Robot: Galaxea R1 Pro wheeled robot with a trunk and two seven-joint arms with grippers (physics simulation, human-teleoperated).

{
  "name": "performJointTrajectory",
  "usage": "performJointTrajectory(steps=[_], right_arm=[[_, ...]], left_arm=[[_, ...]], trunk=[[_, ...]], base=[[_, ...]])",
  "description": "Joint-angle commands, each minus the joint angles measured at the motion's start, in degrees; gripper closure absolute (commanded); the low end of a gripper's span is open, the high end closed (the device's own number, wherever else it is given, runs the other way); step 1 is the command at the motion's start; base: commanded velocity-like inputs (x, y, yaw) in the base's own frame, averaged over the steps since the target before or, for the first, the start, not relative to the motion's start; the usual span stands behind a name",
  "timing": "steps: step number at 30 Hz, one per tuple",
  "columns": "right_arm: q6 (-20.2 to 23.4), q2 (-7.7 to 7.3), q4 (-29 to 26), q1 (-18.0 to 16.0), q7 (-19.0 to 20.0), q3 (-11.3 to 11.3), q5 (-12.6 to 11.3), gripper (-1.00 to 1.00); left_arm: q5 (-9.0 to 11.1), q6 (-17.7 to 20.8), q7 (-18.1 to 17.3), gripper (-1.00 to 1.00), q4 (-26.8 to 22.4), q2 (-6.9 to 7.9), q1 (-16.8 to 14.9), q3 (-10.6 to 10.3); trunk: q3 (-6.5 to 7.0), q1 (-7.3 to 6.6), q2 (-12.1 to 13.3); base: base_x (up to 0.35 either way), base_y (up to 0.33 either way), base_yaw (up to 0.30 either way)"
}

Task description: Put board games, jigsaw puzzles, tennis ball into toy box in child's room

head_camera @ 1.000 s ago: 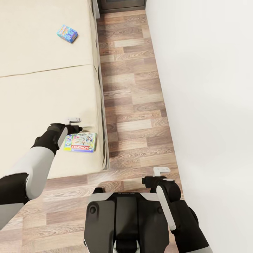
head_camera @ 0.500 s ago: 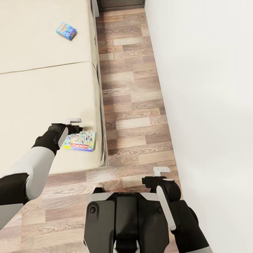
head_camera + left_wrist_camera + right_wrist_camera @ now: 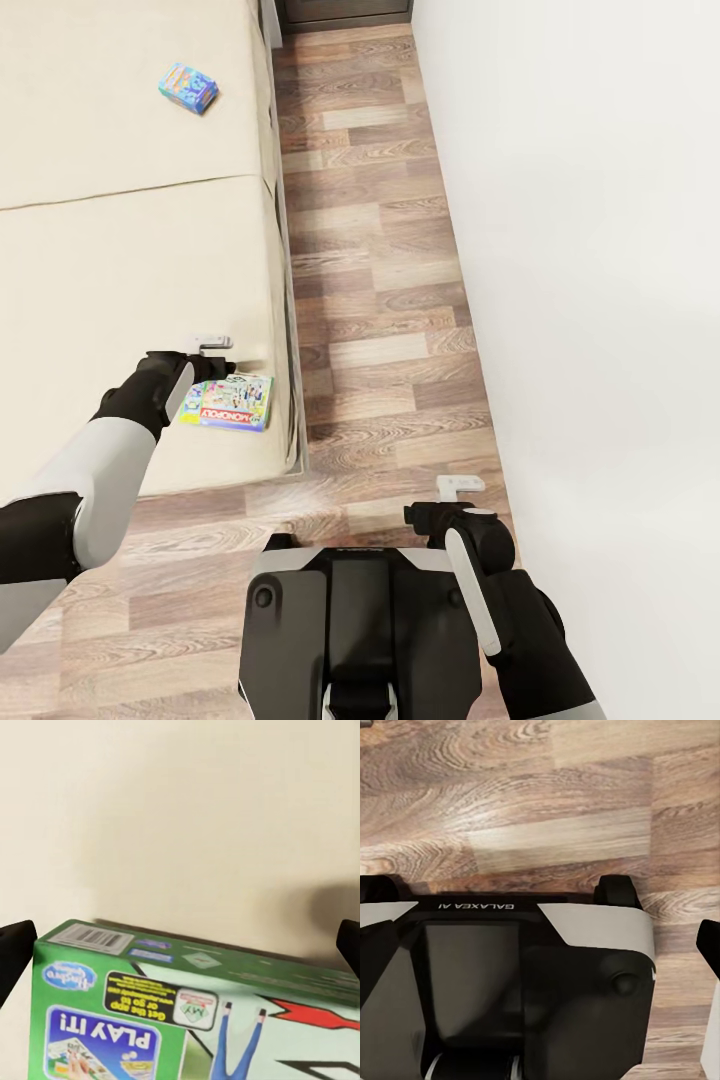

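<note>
no shift since before: left claw (image 3: pixel 212 355) agape over half-cropped monopoly box (image 3: pixel 187 1012)

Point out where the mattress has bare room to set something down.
Bare mattress runs between the small blue box near the far end and the Monopoly box. It is crowded only at the near corner, where the left gripper sits over that box.

Arms: white forearm shells, black wrists and elbows.
Trunk (image 3: pixel 350 620): black panel, pale grey edging.
Marking: "GALAXEA AI" lettering is seen in right wrist view.
Fingers (image 3: pixel 212 342): white.
</note>
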Motion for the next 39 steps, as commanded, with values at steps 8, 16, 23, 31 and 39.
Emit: performJointTrajectory(steps=[8,16,23,31,39], right_arm=[[0.2,0.0,0.0,0.0,-0.6,0.0,-0.6,-1.0],[0.2,0.02,0.0,0.0,-0.6,0.0,-0.6,-1.0],[0.2,0.04,0.0,0.0,-0.6,0.1,-0.6,-1.0],[0.2,0.05,0.0,0.0,-0.6,0.1,-0.5,-1.0],[0.1,0.05,0.0,0.0,-0.6,0.1,-0.5,-1.0]], left_arm=[[-0.6,0.2,-0.1,-1.0,-0.1,-0.04,0.0,0.2],[-0.5,0.2,-0.2,-1.0,-0.1,0.74,0.0,0.3],[-0.5,0.2,-0.2,-1.0,-0.1,1.23,0.1,0.2],[-0.4,0.2,-0.2,-1.0,-0.1,1.93,0.1,0.2],[-0.4,0.2,-0.2,-1.0,-0.1,1.98,0.1,0.2]], trunk=[[-0.06,0.04,-0.1],[-0.06,0.04,-0.1],[-0.06,0.04,-0.1],[-0.06,0.04,-0.1],[-0.06,0.04,-0.1]], base=[[-0.028,0.0,0.0],[-0.113,0.0,0.0],[-0.06,0.0,0.0],[-0.088,0.0,0.0],[-0.032,0.0,0.0]])
